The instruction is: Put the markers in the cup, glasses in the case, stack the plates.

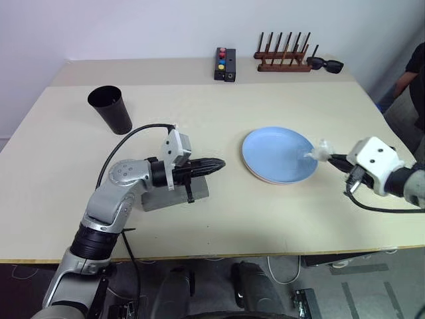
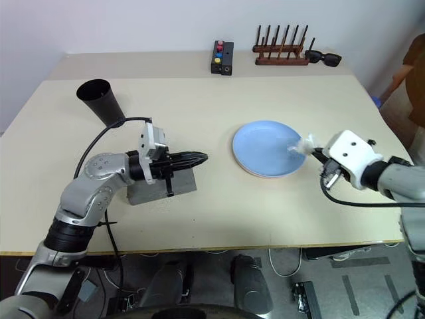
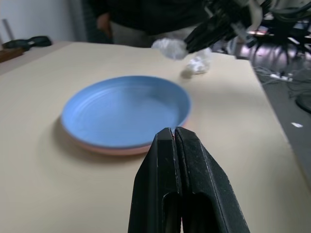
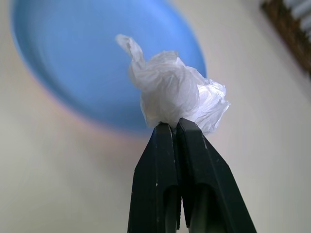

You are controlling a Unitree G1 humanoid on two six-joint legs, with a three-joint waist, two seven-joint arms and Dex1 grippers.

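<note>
Two plates are sitting stacked on the bench, the light blue plate on top of the pale pink plate, whose rim is peeking out beneath, so that part of the task looks done. The right claw is pinching a crumpled white tissue between fingers pressed together on it, and is holding it just past the blue plate's near edge on its own side. A second white wad is lying on the bench beneath that claw. The left claw is pressed together on nothing, pointing level toward the plates, which are lying a little ahead of its tips. The grey case is resting under the left wrist with its lid down, and the cup is standing upright well behind that arm. I cannot make out the markers anywhere, but the glasses are lying at the back right, beside the wooden rack. To do this step well, I judge the right claw should be letting the tissue go onto the blue plate, keeping its path high enough not to be nudging the plates.
</note>
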